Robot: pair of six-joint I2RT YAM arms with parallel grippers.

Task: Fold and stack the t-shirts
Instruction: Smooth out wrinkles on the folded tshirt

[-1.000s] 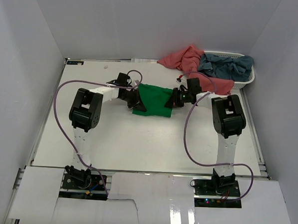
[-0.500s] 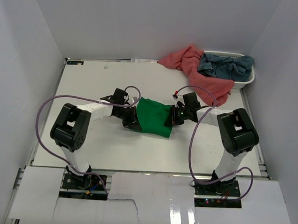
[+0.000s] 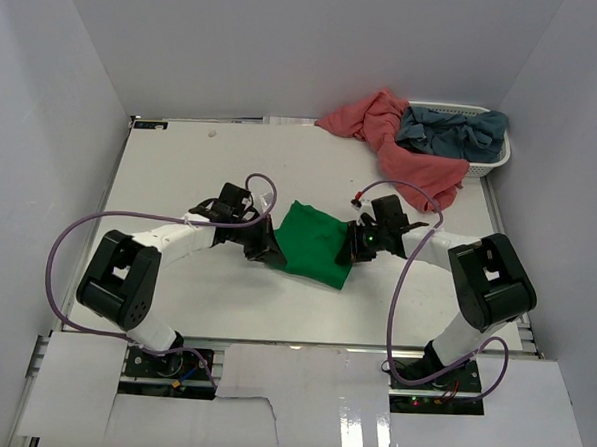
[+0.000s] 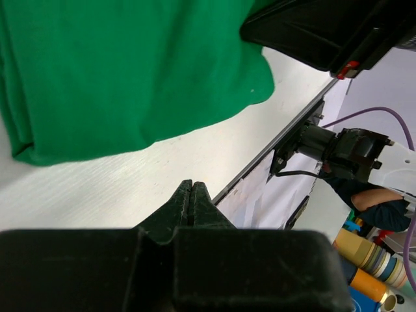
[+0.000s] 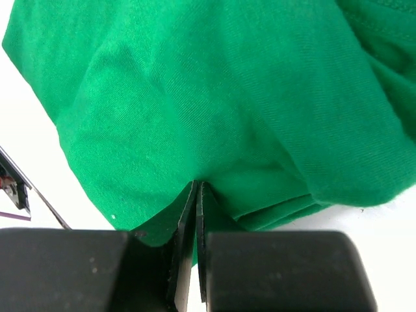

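Note:
The folded bright green t-shirt (image 3: 315, 246) lies on the table's middle, between my two grippers. My left gripper (image 3: 264, 248) sits at its left edge. In the left wrist view the jaws (image 4: 192, 187) are shut with nothing between them, and their tip hangs over bare table just short of the green cloth (image 4: 130, 71). My right gripper (image 3: 349, 248) is at the shirt's right edge. In the right wrist view it (image 5: 196, 186) is shut, and the green cloth (image 5: 214, 84) puckers into its tip. The salmon-pink t-shirt (image 3: 384, 128) and the grey-blue t-shirt (image 3: 454, 132) lie crumpled at the back right.
A white slatted basket (image 3: 498, 159) stands at the back right corner, with the grey-blue shirt in it and the pink one spilling over its left side onto the table. White walls enclose the table on three sides. Purple cables loop from both arms.
Both grippers and the green shirt have moved toward the near edge and slightly right. Both arms have drawn back toward the near edge.

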